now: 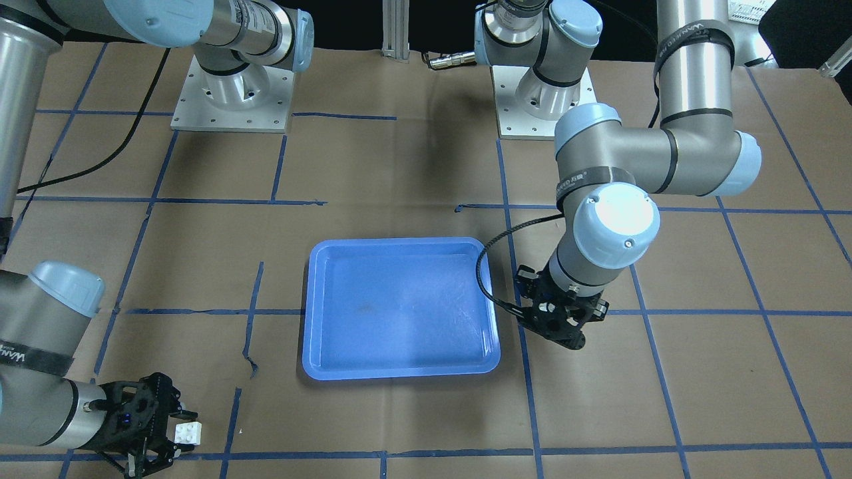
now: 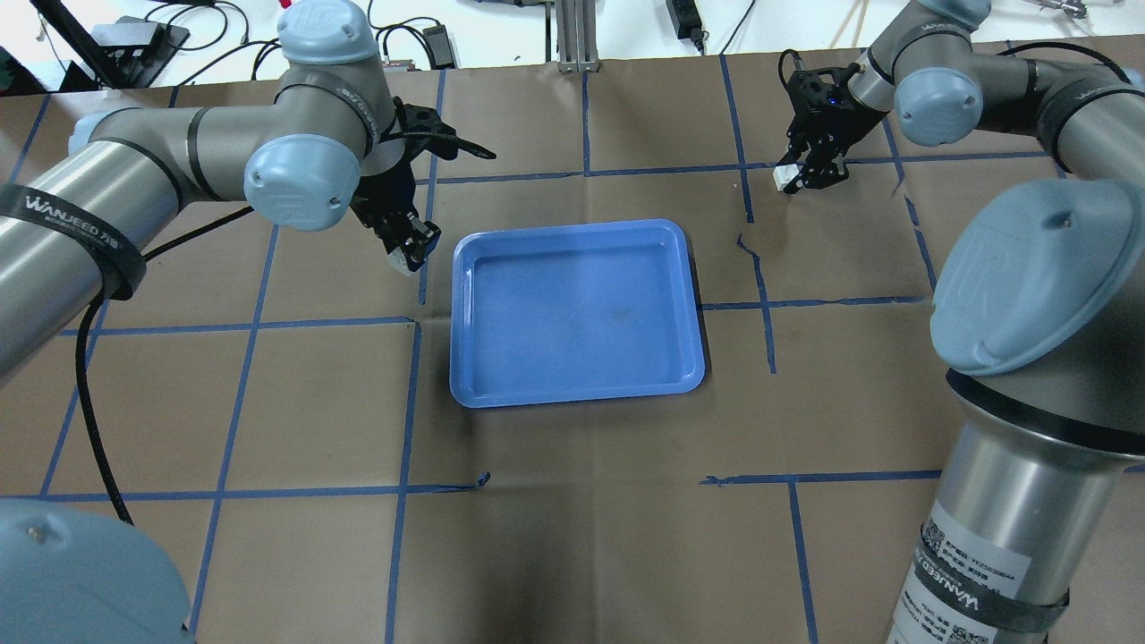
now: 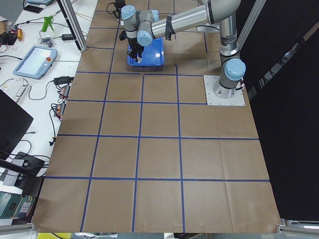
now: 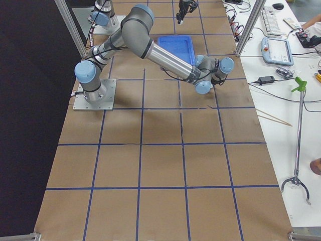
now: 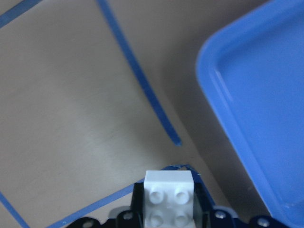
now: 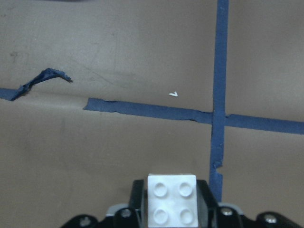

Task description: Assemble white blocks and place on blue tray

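white blocks | left gripper is clamping one beside blue tray mid-desk; right gripper is closing on one toward far-right corner | likely light, rigid, slick; flat sides suiting grip

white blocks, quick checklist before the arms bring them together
1. Left end effector shut on first white block: ok.
2. Right end effector shut on second white block: not yet, still closing.
3. Studs on both blocks uncovered: ok.
4. Blocks joined: not ok, apart on opposite sides of the blue tray.
5. Blue tray empty: ok.
6. Blocks' undersides clear for mating: cannot tell.
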`<act>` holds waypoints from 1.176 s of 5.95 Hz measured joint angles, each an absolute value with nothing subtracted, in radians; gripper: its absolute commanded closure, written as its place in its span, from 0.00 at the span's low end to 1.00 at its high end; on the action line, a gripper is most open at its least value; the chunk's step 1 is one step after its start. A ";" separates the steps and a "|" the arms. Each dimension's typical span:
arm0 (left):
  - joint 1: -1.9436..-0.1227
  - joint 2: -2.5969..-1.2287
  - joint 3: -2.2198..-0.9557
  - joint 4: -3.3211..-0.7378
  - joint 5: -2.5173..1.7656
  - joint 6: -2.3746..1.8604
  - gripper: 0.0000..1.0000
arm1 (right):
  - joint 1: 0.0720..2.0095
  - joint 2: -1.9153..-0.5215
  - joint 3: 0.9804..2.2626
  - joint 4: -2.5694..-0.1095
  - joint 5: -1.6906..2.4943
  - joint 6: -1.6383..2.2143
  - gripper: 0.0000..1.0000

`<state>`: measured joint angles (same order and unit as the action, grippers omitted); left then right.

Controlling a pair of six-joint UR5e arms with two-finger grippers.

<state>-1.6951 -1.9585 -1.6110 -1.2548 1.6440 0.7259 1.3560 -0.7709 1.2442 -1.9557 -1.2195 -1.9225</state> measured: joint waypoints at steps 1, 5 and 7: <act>-1.746 -1.962 -1.614 -1.251 1.646 0.887 1.00 | 1.356 -0.772 1.243 -1.960 -1.220 -1.923 0.72; -1.873 -2.055 -1.617 -1.029 1.617 1.198 1.00 | 1.355 -0.809 1.240 -1.965 -1.221 -1.814 0.73; -1.912 -2.076 -1.641 -0.987 1.576 1.190 1.00 | 1.355 -0.894 1.265 -1.938 -1.226 -1.727 0.73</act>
<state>-1.9122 -2.0762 -1.6409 -0.9871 1.5760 1.1896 1.3553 -0.8939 1.2647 -1.9385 -1.2258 -1.7270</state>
